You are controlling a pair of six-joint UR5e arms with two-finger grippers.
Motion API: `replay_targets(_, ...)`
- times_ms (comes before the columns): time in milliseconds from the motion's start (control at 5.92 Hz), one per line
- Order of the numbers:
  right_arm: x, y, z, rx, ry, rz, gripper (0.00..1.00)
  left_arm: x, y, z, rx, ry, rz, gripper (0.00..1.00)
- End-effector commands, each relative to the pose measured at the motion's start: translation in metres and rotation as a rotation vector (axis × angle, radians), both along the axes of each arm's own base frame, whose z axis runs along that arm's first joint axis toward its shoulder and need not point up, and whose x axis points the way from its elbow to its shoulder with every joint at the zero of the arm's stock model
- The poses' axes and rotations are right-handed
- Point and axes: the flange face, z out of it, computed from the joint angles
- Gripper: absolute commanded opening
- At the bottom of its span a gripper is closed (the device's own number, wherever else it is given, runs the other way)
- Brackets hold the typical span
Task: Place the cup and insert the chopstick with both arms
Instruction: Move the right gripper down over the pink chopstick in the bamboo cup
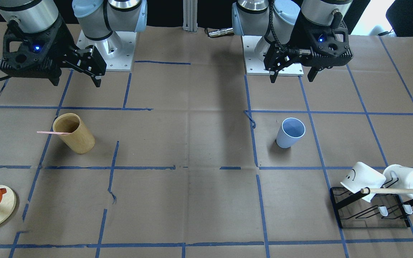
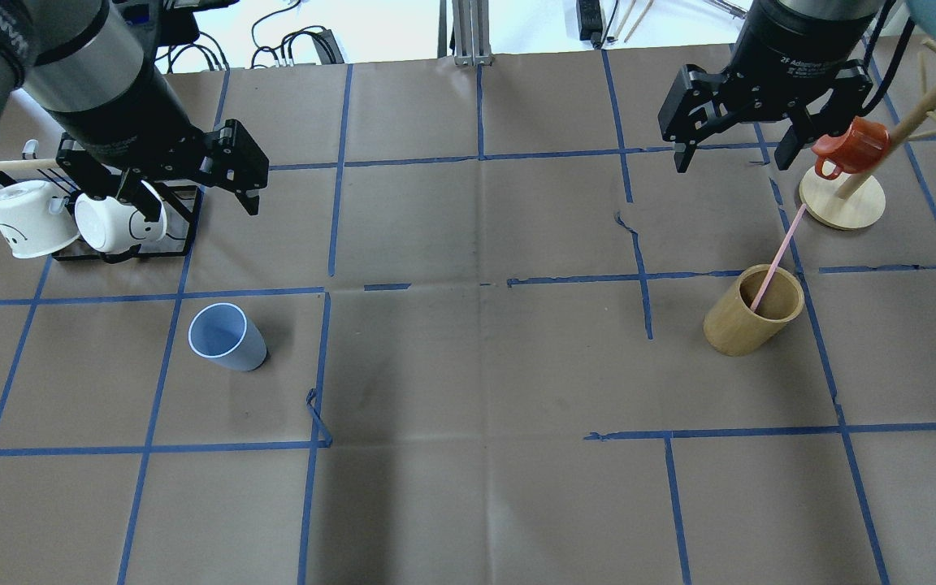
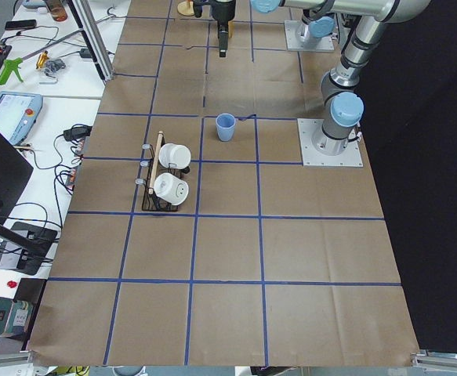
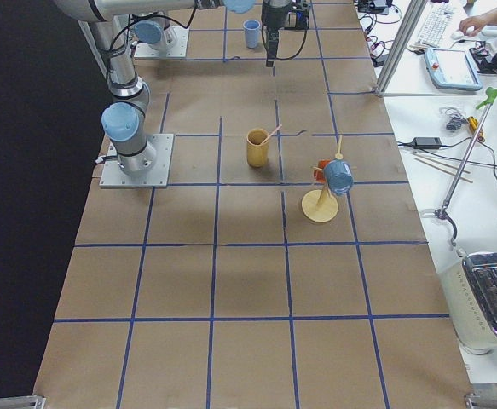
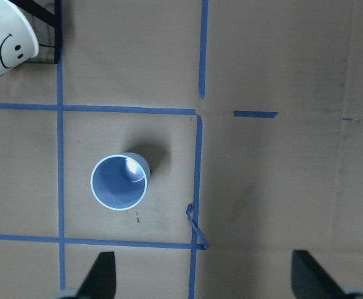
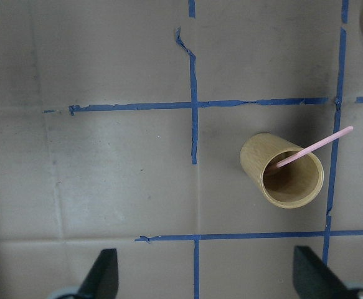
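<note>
On taped brown table (image 2: 468,366): blue cup (image 2: 226,336) upright, empty, robot's left side. Pink chopstick (image 2: 778,256) leans inside bamboo holder (image 2: 740,329), right side. Left gripper (image 1: 292,76) and right gripper (image 2: 733,156) hover above table, jaws spread wide, holding nothing.

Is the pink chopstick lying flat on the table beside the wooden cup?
No, the pink chopstick stands tilted inside the wooden cup, with its upper end leaning out over the rim.
</note>
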Motion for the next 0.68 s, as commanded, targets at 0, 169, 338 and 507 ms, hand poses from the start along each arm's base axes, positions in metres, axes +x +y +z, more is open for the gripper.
replay_targets(0,0.0,0.0,0.0,0.0,0.0,0.0,1.0,0.0,0.0,0.0,0.001,-0.001,-0.001,0.98)
replay_targets(169,-0.001,-0.002,-0.007,0.014,0.001,0.012,1.0,0.0,0.0,0.0,0.001,-0.001,0.0,0.98)
replay_targets(338,-0.01,-0.006,-0.009,0.014,0.003,0.009,1.0,0.0,0.0,0.0,-0.001,-0.002,-0.001,0.98)
replay_targets(507,-0.022,-0.008,-0.016,0.023,0.0,0.047,1.0,0.0,0.0,0.0,-0.001,-0.001,0.0,0.98)
